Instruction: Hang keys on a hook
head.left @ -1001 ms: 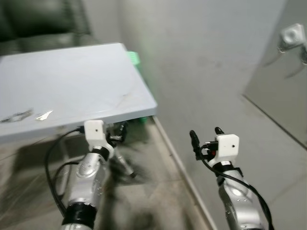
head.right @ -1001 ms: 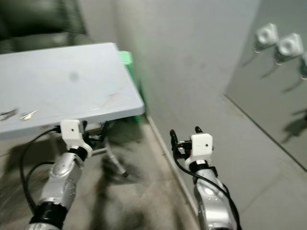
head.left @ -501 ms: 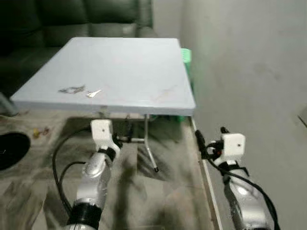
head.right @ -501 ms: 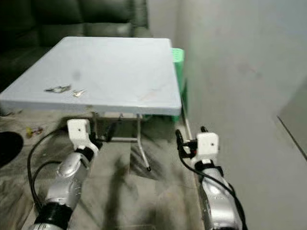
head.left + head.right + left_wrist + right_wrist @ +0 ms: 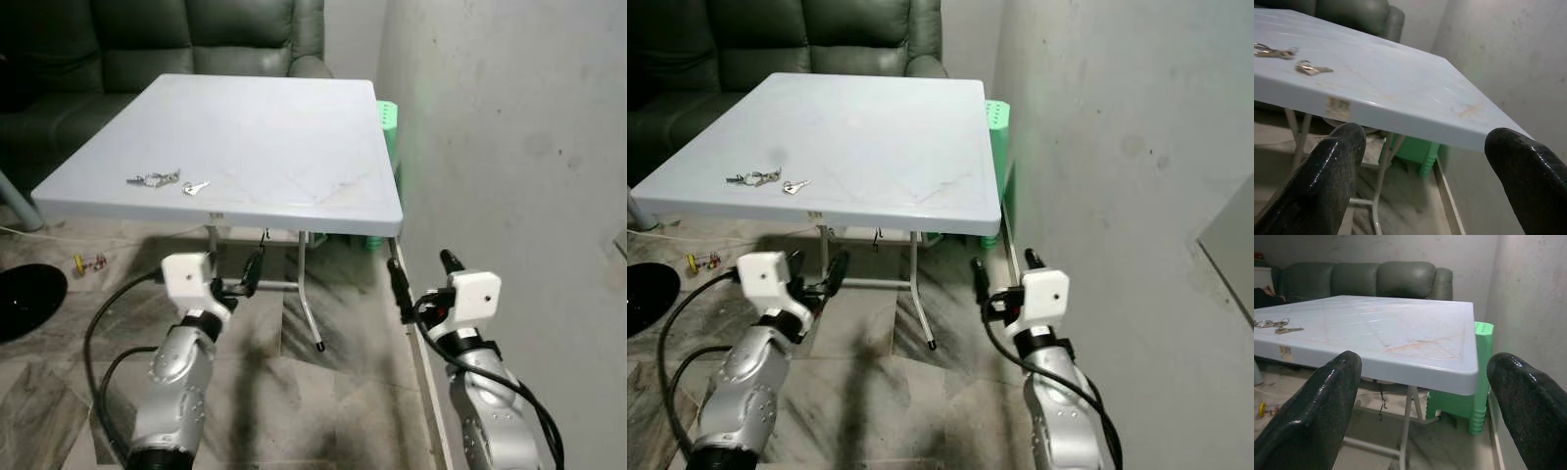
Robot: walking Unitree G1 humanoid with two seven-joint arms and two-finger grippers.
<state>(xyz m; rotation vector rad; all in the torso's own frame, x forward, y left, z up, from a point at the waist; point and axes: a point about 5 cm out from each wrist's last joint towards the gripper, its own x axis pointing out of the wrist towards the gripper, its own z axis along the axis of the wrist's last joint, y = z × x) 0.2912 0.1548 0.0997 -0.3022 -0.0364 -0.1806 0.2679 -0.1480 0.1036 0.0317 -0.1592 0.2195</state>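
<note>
- The white folding table (image 5: 294,147) stands against the grey wall (image 5: 509,127), with a dark sofa (image 5: 196,34) behind it. Both arms are held low in front of its near edge, just above the level of the tabletop.
- The left gripper (image 5: 242,279) has its two black fingers spread apart and holds nothing; the right gripper (image 5: 421,279) is likewise spread and empty.
- The keys (image 5: 165,180) lie in a loose cluster on the tabletop near the front left corner, well apart from both grippers. They look flat and thin, so I judge a pinch could slide off them or push them along the smooth top, perhaps over the near edge.
- Another risk: since the grippers sit just above the level of the top, lowering an arm too soon could knock the table edge; the arm would need to come over the top first.
- No hook can be made out, so the place to hang the keys has to be found later; carrying the keys loosely while turning could drop them.
- The head views show the floor: a green stool (image 5: 389,117) beside the wall, a black round object (image 5: 24,299) and a cable (image 5: 108,333) from the left arm.
- The left wrist view shows the keys (image 5: 1283,58) from just above edge level and a small label (image 5: 1338,104) on the table's rim.
</note>
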